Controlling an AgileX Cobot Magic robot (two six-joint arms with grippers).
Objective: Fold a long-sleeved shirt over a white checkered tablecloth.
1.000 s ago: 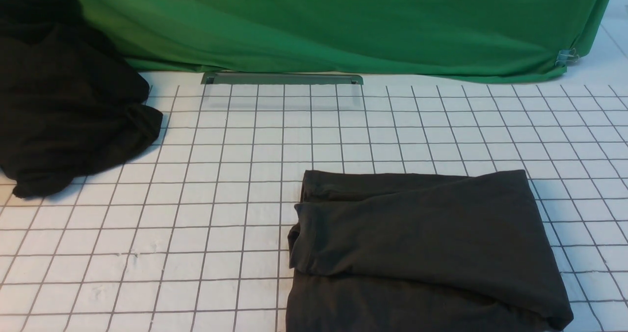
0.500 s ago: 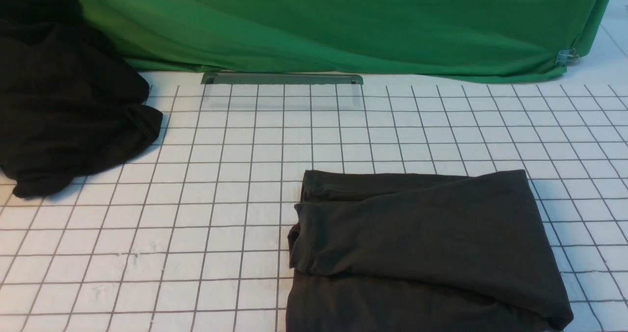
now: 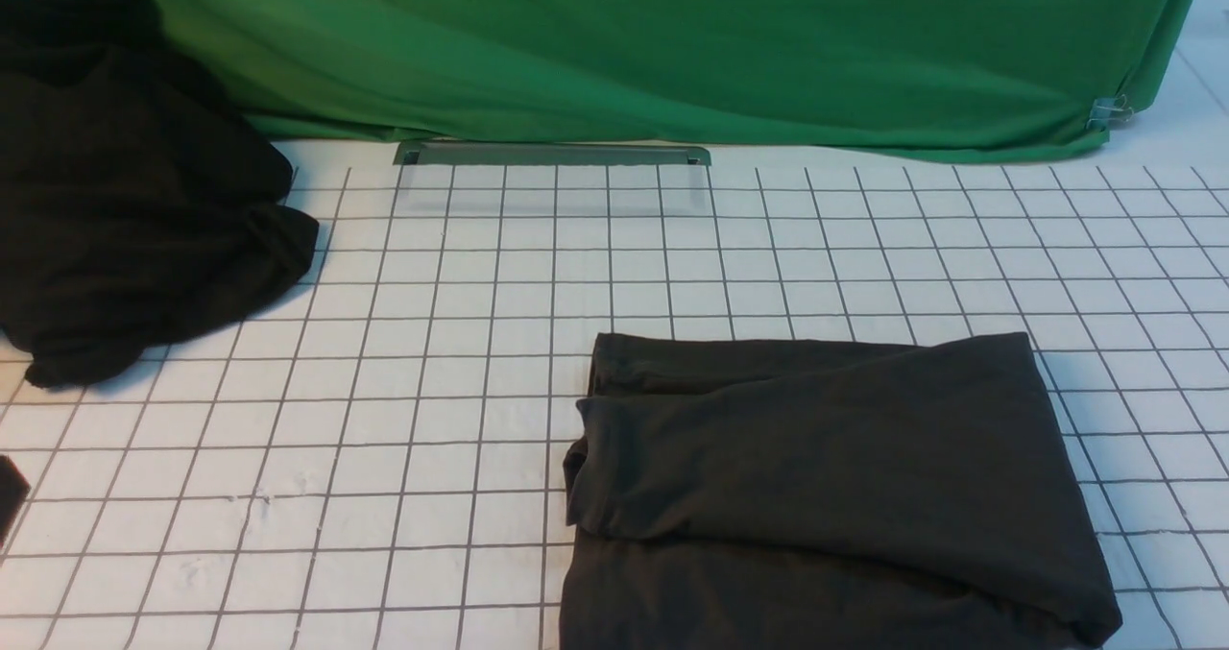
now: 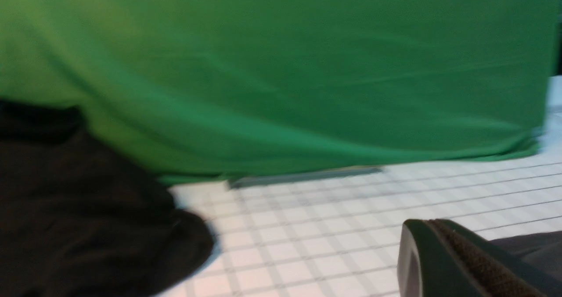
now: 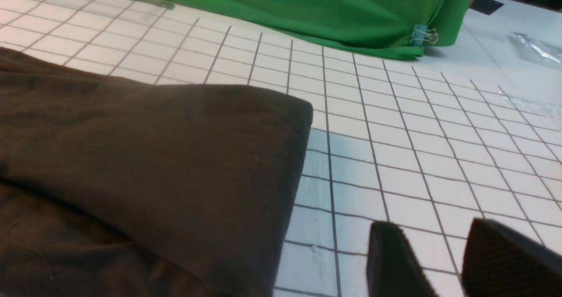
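right claw [image 5: 443, 262]: i see fingers slightly parted, holding nothing, above white checkered tablecloth [image 3: 432, 420]. left claw [image 4: 443, 262]: shut. long-sleeved shirt [image 3: 816, 487]: folded, near-right on desk; no readable print.

- Shirt [image 3: 826, 487]: near edge cut off at 6 o'clock of front view; logo not visible.
- Black bundle [image 3: 125, 189]: cut off at 9 o'clock edge.
- Left gripper [image 4: 461, 266]: one finger in frame only; left wrist view blurred; jaws shut.
- Right gripper [image 5: 443, 262]: fingertips only, remainder cropped.
- Dark sliver [image 3: 10, 492] at 8 o'clock edge: unidentifiable.
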